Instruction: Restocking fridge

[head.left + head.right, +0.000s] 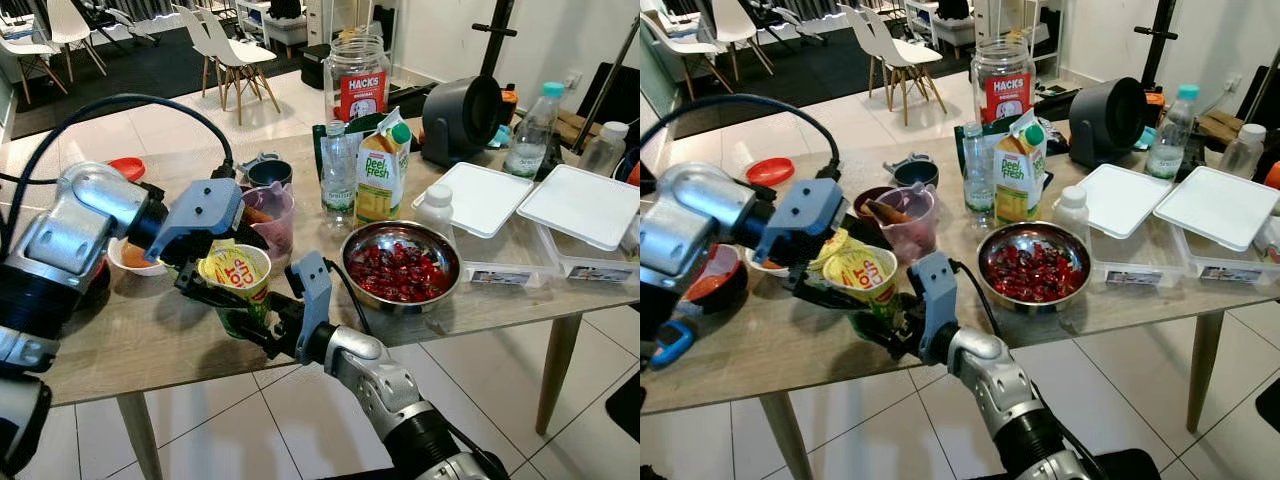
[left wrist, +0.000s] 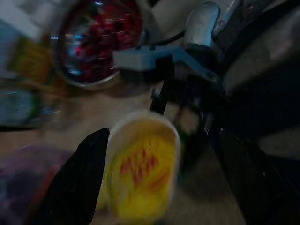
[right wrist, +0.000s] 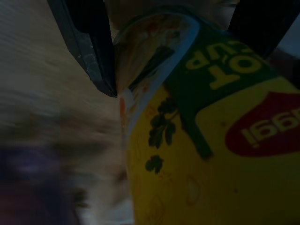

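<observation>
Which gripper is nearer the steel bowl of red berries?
Right. The right gripper grips the noodle cup just beside the steel bowl; the left gripper is open above the cup.

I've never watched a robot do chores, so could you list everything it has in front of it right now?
Noodle cups: two, yellow, front of table, one between both grippers.
Steel bowl: one, holding red fruit, table centre.
Juice carton: one, green and yellow, behind the bowl.
Water bottles: three, clear, one beside the carton, two at the table's back right.
Glass jar: one, red label, far edge.
Plastic boxes: two, white lids, table's right.
Left gripper: at the cup.
Right gripper: at the cup's base.
</observation>
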You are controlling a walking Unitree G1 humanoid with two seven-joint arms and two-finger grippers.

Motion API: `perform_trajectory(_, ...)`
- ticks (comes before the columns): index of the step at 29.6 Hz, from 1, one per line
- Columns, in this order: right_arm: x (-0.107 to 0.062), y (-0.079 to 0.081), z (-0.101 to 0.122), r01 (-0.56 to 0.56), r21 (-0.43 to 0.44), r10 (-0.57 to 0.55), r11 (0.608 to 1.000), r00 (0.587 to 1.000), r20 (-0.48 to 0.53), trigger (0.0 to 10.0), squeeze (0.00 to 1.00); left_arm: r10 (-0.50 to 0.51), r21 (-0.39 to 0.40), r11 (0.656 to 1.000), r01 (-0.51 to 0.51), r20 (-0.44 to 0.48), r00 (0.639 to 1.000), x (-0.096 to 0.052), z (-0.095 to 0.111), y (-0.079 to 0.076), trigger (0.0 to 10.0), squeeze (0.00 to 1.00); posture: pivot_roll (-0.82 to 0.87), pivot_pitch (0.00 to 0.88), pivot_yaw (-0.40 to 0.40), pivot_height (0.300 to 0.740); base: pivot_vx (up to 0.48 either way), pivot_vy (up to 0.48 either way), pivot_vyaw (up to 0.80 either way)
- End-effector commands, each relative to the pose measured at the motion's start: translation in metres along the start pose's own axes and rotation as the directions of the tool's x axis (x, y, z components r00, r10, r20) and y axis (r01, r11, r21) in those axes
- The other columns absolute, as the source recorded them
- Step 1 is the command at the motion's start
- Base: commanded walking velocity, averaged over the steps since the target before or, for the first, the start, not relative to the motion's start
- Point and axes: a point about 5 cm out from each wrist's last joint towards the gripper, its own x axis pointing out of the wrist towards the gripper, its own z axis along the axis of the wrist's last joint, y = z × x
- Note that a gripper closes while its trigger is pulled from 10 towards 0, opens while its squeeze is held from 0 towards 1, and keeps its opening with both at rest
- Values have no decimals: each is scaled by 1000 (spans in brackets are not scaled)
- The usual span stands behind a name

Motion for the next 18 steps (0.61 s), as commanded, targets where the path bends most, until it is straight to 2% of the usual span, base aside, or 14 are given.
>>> perform_trajectory(1,1,0,4,-17,-3,17,1000,999,27,10000,0,17,-10,1000,-17,-10,1000,-7,0,-3,10000,0,8,19,80,740,0,0,0)
perform_trajectory(3,-1,-1,5,-24,-5,25,1000,999,31,10000,0,28,-10,1000,-28,-5,1000,-9,1,-3,10000,0,8,19,80,740,0,0,0)
perform_trajectory(4,-11,-4,10,-81,-10,82,997,995,61,10000,0,59,-12,998,-58,18,998,-11,2,-3,10000,0,10,18,79,740,0,0,0)
perform_trajectory(6,-21,-8,14,-124,-19,125,992,989,79,10000,0,86,-28,996,-84,50,995,-10,2,-5,10000,0,8,17,80,740,0,0,0)
perform_trajectory(9,-24,-9,15,-133,-24,135,991,988,82,10000,0,92,-34,995,-90,60,994,-10,2,-6,10000,0,8,17,80,740,0,0,0)
perform_trajectory(10,-40,-14,21,-199,-18,200,980,974,107,10000,0,151,-58,988,-145,117,982,-9,2,-8,10000,0,6,20,77,740,0,0,0)
perform_trajectory(11,-40,-14,21,-199,-18,200,980,974,107,10000,0,151,-58,988,-145,117,982,-9,2,-8,10000,0,6,20,77,740,0,0,0)
perform_trajectory(14,-59,-20,33,-275,-13,273,961,949,154,10000,0,252,-112,966,-232,219,943,-6,4,-10,10000,0,3,21,82,740,0,0,0)
perform_trajectory(16,-62,-22,36,-280,-13,278,960,946,165,10000,0,275,-130,960,-249,241,931,-5,4,-11,10000,0,3,21,82,740,0,0,0)
perform_trajectory(17,-66,-25,40,-283,-6,279,959,943,181,10000,0,299,-149,952,-268,264,917,-3,3,-12,10000,0,-2,20,80,740,0,0,0)
perform_trajectory(18,-73,-28,47,-301,8,292,954,931,217,10000,0,345,-196,935,-296,306,887,1,2,-16,10000,0,1,20,75,740,0,0,0)
